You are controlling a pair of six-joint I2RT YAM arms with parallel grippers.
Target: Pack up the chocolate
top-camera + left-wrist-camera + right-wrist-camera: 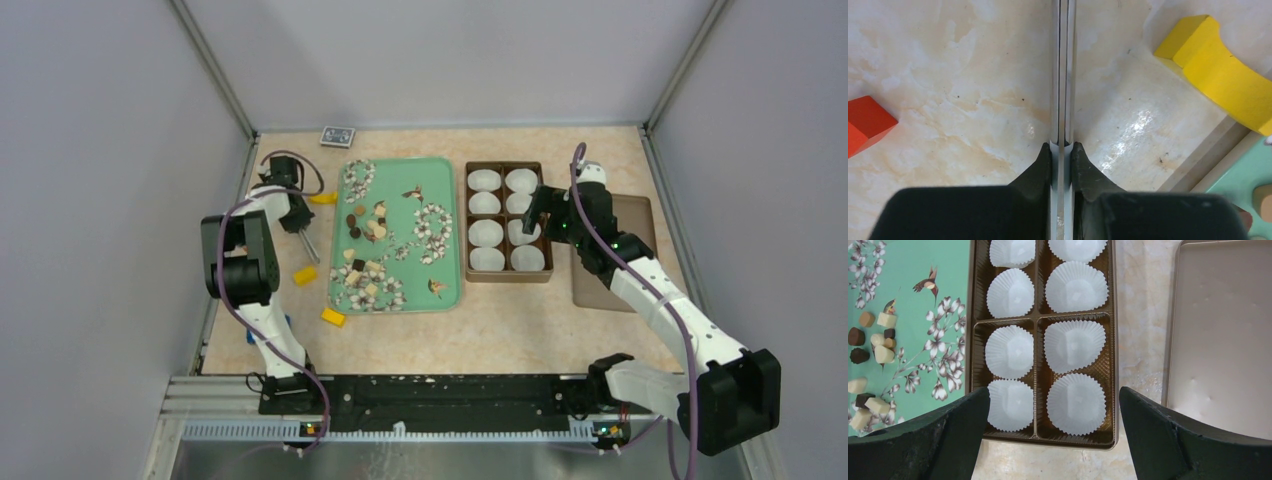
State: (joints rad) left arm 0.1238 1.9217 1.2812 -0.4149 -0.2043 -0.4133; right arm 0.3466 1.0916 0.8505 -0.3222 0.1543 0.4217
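Clamps the left end effector [1061,147] tight on a thin metal tool [1061,75], low over the bench [958,75]. Sits near a yellow block [1223,70] on one side and a red block [865,122] on the other. Holds the right end effector [1053,392] wide apart above the brown box [1040,317] of 8 white paper cups [1009,351]. Shows the chocolate [368,228] lying on the green tray [450,180], just left of the box.

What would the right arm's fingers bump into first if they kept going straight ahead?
Probably the brown box, around its nearest white paper cups; nothing seems to lie between, though depth is unclear.
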